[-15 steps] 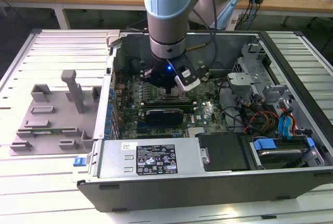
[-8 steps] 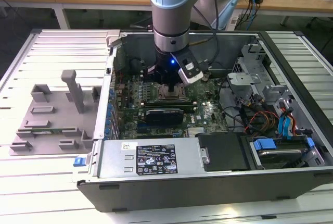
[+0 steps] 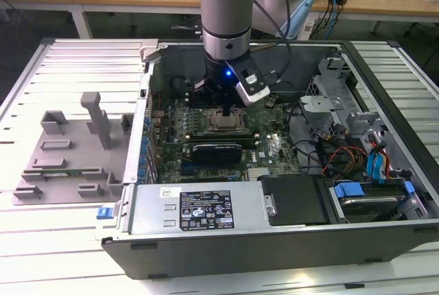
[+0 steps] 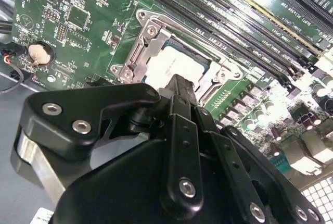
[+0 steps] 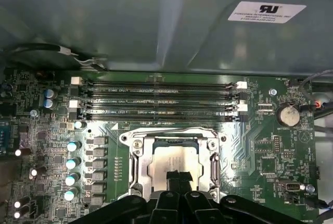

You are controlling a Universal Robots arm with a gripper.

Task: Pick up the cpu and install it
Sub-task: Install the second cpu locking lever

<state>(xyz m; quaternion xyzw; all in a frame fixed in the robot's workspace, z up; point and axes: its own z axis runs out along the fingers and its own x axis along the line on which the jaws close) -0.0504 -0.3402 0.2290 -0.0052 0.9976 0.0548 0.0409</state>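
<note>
While the cpu (image 5: 174, 162) sits flat inside the socket frame (image 5: 174, 136) on the motherboard (image 5: 260, 135), its pale metal top faces up and lines up squarely with the frame's opening, which suggests it is already seated in place. In both wrist views the end effector (image 5: 177, 177) stands directly over the chip, its dark fingers drawn narrowly together with the tips at the chip's surface near one edge; whether they press on it or only hover just above, I cannot tell. They grip nothing visible. Beside the socket run the long memory slots (image 5: 156, 99), and a round coin battery (image 5: 286, 114) lies a little apart. In the exterior view the arm (image 3: 226, 7) reaches straight down into the open computer case (image 3: 274, 233), a posture that keeps the fingers vertical over the socket. Outside the case, on the slatted surface (image 3: 68, 233) at the exterior view's left, a grey fixture tray (image 3: 75, 151) stands well apart from the work.
</note>
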